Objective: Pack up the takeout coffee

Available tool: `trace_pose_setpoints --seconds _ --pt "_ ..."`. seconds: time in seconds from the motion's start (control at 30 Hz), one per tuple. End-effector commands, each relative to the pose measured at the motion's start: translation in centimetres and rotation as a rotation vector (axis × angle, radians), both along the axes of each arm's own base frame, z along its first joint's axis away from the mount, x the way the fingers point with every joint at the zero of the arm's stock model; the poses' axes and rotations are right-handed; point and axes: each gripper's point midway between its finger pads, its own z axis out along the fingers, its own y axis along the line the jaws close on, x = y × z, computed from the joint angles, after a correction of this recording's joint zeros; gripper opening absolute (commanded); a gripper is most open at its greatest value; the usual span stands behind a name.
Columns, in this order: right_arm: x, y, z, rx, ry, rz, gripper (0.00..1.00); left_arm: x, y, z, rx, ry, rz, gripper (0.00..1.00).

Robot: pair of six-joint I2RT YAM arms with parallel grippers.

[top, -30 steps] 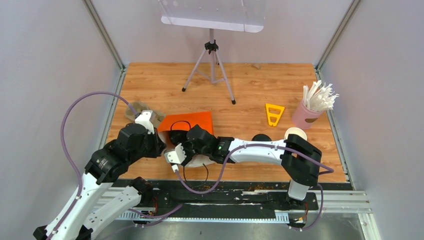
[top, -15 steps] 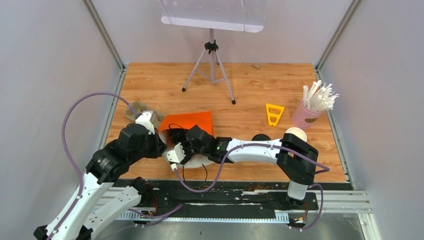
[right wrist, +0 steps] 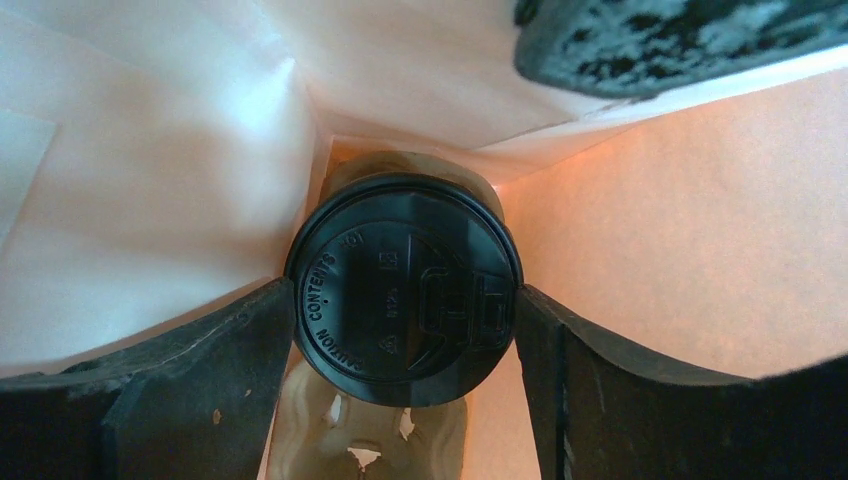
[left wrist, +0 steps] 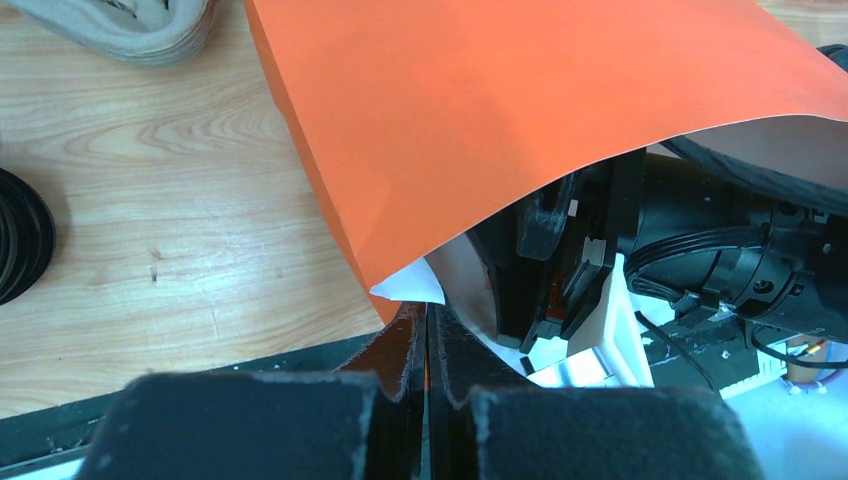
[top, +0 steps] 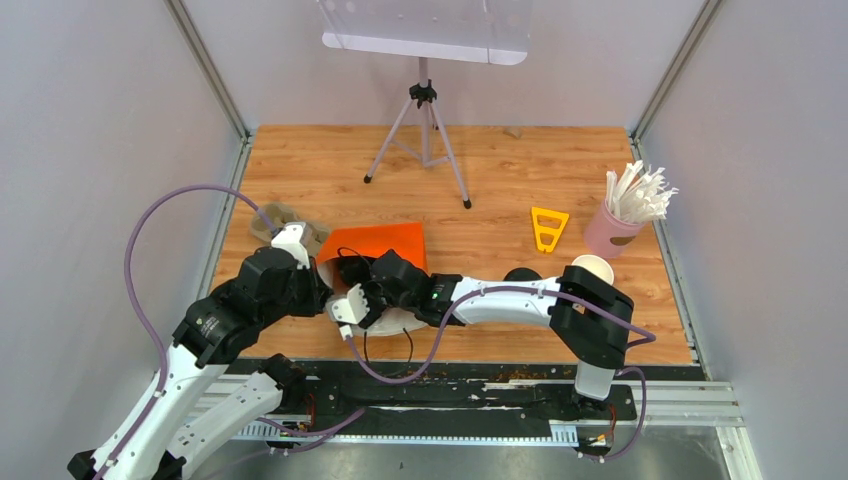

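The orange paper bag lies on its side near the table's front edge, mouth toward the arms. My left gripper is shut on the bag's mouth edge and holds the upper sheet up. My right gripper is inside the bag. Its fingers press both sides of a takeout coffee cup's black lid, which sits over a brown pulp tray. The cup's white body is hidden under the lid. In the top view the right wrist is at the bag's mouth and its fingers are hidden.
A lidless white cup and a black lid stand right of the bag. A pink cup of straws, a yellow triangle, a tripod and stacked pulp trays stand around.
My right arm has shifted slightly left, a little deeper into the bag. My left gripper keeps its hold on the bag's edge.
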Motion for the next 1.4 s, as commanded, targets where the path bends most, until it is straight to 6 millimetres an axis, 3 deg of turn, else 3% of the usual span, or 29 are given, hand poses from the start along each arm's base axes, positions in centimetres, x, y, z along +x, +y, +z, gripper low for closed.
trace_pose_setpoints --seconds 0.0,0.4,0.97,1.17,1.37 --pt "0.8 0.4 0.8 0.036 0.013 -0.033 0.81 0.7 -0.8 1.3 -0.046 -0.046 -0.004 0.0" --pt "0.1 -0.1 3.2 0.081 0.032 -0.02 1.0 0.7 -0.4 1.1 -0.02 -0.038 0.003 0.0" --pt "0.0 -1.3 6.3 0.141 0.084 -0.063 1.0 0.6 0.0 1.1 -0.003 -0.042 0.01 0.0" --pt "-0.4 -1.6 7.7 0.171 0.102 -0.064 0.9 0.6 -0.1 1.1 -0.013 -0.043 0.007 0.0" --pt "-1.5 -0.9 7.5 0.179 0.139 0.005 0.62 0.5 -0.3 1.1 -0.024 -0.04 0.002 0.0"
